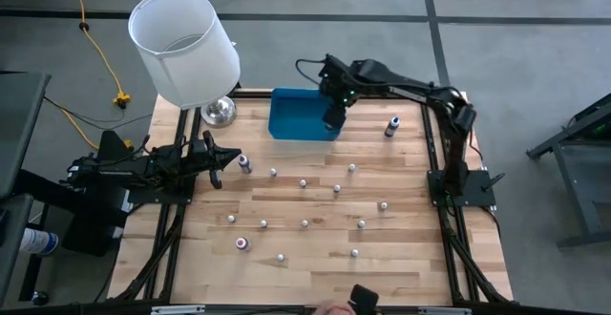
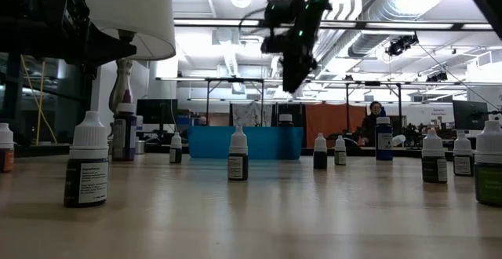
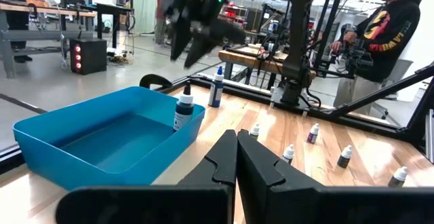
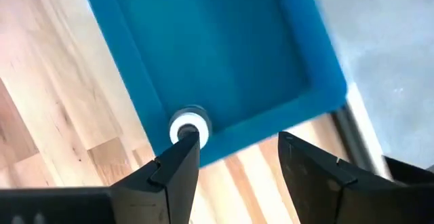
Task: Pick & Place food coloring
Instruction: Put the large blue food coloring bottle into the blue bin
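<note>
Food coloring bottles stand scattered across the wooden table, well apart from one another, with bare wood between them on every side; one bottle with a dark body stands upright inside the blue tray, tight against its wall in the corner nearest my right side. My right gripper hangs above that corner with its fingers spread and nothing between them — the bottle's white cap shows just inside the rim below my finger. The tray sits at the far edge of the table, near the middle, beside the shiny lamp base; the rest of its floor is clear blue. A taller blue-capped bottle stands outside the tray, toward my right arm's post. My left gripper waits raised at the left edge of the table, fingers pressed together and holding nothing, with a purple-bodied bottle just beside its tips.
</note>
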Robot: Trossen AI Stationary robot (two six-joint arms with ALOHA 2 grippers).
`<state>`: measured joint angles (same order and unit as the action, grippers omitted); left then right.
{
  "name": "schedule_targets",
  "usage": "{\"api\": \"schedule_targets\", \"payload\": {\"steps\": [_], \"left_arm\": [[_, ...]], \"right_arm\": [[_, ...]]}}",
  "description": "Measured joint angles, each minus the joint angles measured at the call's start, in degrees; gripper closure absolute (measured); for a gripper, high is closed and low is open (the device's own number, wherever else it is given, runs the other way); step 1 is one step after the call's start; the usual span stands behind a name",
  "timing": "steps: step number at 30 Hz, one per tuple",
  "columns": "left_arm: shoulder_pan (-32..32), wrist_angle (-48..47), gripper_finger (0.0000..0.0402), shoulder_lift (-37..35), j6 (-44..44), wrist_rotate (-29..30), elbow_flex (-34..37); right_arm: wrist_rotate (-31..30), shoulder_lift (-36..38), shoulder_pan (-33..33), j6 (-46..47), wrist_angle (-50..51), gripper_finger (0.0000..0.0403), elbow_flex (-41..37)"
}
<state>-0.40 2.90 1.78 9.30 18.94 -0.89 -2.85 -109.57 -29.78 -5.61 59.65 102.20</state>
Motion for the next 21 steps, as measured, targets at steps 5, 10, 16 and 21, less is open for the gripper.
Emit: {"api": "schedule_targets", "payload": {"steps": [5,10,16,21], "left_arm": [[0.0,0.0,0.0401,0.0,0.0,0.0,0.0],[0.0,0.0,0.0401,0.0,0.0,0.0,0.0],[0.0,0.0,0.0401,0.0,0.0,0.0,0.0],[0.0,0.0,0.0401,0.0,0.0,0.0,0.0]], "right_arm": [[-0.6,5.4,0.0,-0.8,3.8,0.0212,0.0],[-1.4,9.9,-0.3,-2.0,9.8,0.0212,0.1],[-3.2,12.9,-1.1,-2.2,19.8,0.0212,0.1],[-2.7,14.4,-1.9,1.7,29.4,0.0212,0.1]]}}
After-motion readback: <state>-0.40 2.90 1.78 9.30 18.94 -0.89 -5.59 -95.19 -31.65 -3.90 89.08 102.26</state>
